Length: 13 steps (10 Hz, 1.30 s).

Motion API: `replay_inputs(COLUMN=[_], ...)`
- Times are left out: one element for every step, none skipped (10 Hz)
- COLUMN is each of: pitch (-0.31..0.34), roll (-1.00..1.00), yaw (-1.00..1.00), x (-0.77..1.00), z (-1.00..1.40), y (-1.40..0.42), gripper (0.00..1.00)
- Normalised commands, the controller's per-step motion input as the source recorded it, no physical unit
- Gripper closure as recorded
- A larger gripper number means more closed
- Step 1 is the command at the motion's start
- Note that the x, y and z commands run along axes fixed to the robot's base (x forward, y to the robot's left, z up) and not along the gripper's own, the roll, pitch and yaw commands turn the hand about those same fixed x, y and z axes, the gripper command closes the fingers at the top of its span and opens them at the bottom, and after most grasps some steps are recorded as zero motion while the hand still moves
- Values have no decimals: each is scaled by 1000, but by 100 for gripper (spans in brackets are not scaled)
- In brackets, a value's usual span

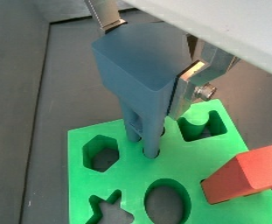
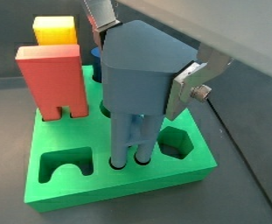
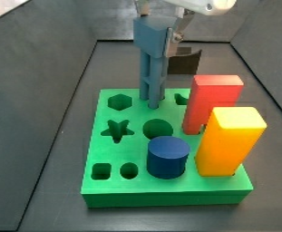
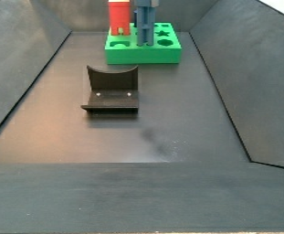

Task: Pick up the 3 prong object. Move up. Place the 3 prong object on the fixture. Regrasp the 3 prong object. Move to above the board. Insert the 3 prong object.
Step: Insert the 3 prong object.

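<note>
The 3 prong object (image 1: 138, 70) (image 2: 138, 83) is a steel-blue piece with a flat top. It stands upright with my gripper (image 1: 149, 52) (image 2: 146, 57) shut on its upper part, silver fingers (image 2: 187, 86) on both sides. Its prongs point down, and their lower ends sit in small holes of the green board (image 1: 82, 140) (image 2: 103, 182) beside the hexagon hole. In both side views the piece (image 3: 151, 63) (image 4: 145, 23) rises from the board (image 3: 168, 188) (image 4: 144, 55) under the gripper (image 3: 155, 16). The dark fixture (image 4: 111, 89) (image 3: 186, 62) stands bare on the floor, apart from the board.
A red block (image 3: 212, 100) (image 2: 51, 79) (image 1: 249, 175), a yellow block (image 3: 228, 140) (image 2: 54, 31) and a dark blue cylinder (image 3: 168, 156) stand in the board close to the held piece. Star, round and arch holes are free. Dark sloping walls enclose the floor.
</note>
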Motion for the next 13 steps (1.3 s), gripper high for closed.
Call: replay_inputs(pitch=[0, 0, 0, 10, 4, 0, 0, 0, 11, 34, 60, 114, 181], roll=[-37, -26, -6, 0, 0, 0, 0, 9, 24, 46, 67, 106, 140], yaw=[-217, -151, -69, -83, -111, -309, -251, -226, -243, -197, -174, -160, -174], x=[114, 94, 3, 0, 0, 0, 0, 0, 9, 26, 9, 29, 174], z=[-71, -43, -49, -86, -129, -160, -197, -266, -343, -329, -391, -451, -660], y=[0, 0, 0, 29, 31, 43, 51, 0, 0, 0, 0, 0, 0], gripper=[100, 100, 100, 100, 100, 100, 100, 100, 100, 100, 100, 100, 100])
